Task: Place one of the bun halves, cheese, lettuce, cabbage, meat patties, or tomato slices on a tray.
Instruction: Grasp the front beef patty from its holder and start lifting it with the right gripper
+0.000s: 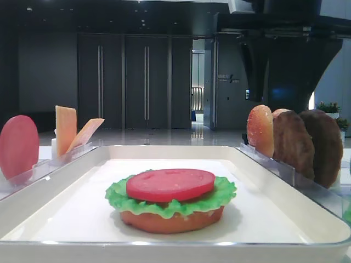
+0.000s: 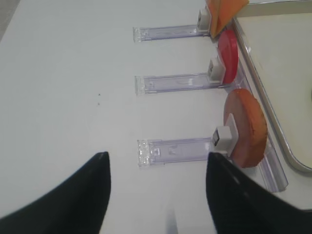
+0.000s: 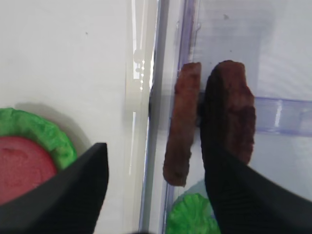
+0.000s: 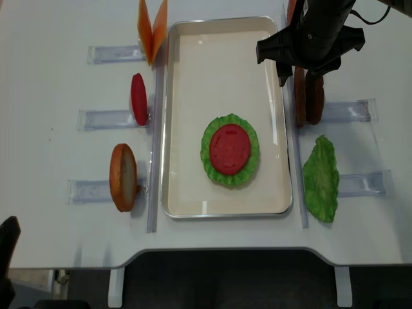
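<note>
Across the white counter [image 4: 51,58] — matte, bare in wide stretches, w/ a rounded front edge at 6 o'clock — the tray [image 4: 193,58] lies lengthwise at the center. On it, slightly toward 6 o'clock, sits a stack: a bun half [image 1: 164,220] at the bottom, lettuce [image 4: 209,161] over it, a tomato slice [image 4: 230,148] on top. Clear slotted racks [image 4: 106,119] flank the tray. At 9 o'clock side: cheese [image 4: 151,26] slices upright at the far end, another tomato slice [image 4: 138,98] on edge, another bun half [image 4: 122,177] on edge nearest the front. At 3 o'clock side: two meat patties [image 4: 309,96] standing on edge side by side, and a spare lettuce leaf [image 4: 320,179] propped on edge toward 5 o'clock.

The right pincer [image 3: 156,170] hangs over the tray rim and the patties at about 1 o'clock, its fingers spread apart — one over the tray, the other just over the outer patty; nothing held. The left pincer [image 2: 156,170] is also apart, empty, over bare counter beside the left-hand racks.

Room behind, per the high exterior view: dim hall, dark paneled doors w/ long vertical handles, glossy floor, a lit corridor opening right of center, potted plants [image 1: 329,107] at far right.
</note>
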You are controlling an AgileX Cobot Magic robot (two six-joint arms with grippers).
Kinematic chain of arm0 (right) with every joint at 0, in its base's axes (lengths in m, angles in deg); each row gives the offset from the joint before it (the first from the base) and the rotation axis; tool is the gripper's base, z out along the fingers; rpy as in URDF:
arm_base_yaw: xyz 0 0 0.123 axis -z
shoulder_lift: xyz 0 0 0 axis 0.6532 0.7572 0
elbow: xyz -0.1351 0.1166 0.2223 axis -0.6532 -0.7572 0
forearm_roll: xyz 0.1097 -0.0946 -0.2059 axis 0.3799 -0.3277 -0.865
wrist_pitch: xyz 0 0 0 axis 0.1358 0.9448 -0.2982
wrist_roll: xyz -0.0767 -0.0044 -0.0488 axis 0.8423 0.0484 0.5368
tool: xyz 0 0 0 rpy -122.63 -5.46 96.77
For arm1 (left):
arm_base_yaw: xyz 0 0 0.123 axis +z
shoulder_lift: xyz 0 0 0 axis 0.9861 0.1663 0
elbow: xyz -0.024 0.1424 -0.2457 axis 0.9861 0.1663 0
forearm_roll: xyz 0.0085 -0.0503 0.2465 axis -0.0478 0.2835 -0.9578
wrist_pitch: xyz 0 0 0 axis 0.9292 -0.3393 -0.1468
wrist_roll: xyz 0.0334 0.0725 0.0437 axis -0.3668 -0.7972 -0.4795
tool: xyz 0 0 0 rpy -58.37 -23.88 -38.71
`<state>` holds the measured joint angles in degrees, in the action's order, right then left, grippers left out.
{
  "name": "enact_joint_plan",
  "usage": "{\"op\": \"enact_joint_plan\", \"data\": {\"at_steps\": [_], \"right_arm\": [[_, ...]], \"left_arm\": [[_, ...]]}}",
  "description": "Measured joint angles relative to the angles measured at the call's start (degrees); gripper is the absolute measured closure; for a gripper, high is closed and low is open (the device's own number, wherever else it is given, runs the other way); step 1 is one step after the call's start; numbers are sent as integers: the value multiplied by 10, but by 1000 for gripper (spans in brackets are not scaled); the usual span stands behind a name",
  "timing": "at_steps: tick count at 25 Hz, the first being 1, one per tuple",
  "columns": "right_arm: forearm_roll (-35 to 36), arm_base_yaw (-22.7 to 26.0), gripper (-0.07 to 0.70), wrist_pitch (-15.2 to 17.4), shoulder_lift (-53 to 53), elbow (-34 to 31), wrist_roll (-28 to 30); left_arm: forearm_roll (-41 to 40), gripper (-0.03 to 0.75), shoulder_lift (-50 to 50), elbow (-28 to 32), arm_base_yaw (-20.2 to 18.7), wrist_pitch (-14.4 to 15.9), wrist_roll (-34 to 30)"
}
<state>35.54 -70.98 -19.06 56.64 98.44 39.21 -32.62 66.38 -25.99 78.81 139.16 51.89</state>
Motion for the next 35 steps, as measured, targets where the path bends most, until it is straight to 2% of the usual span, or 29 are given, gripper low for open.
{"op": "enact_joint_plan", "data": {"at_steps": [31,35], "right_arm": [[-25,0,216,-9,46,0,1],[-36,0,247,-9,46,0,1]], "left_arm": [[0,244,0,0,0,0,0],[0,244,0,0,0,0,0]]}}
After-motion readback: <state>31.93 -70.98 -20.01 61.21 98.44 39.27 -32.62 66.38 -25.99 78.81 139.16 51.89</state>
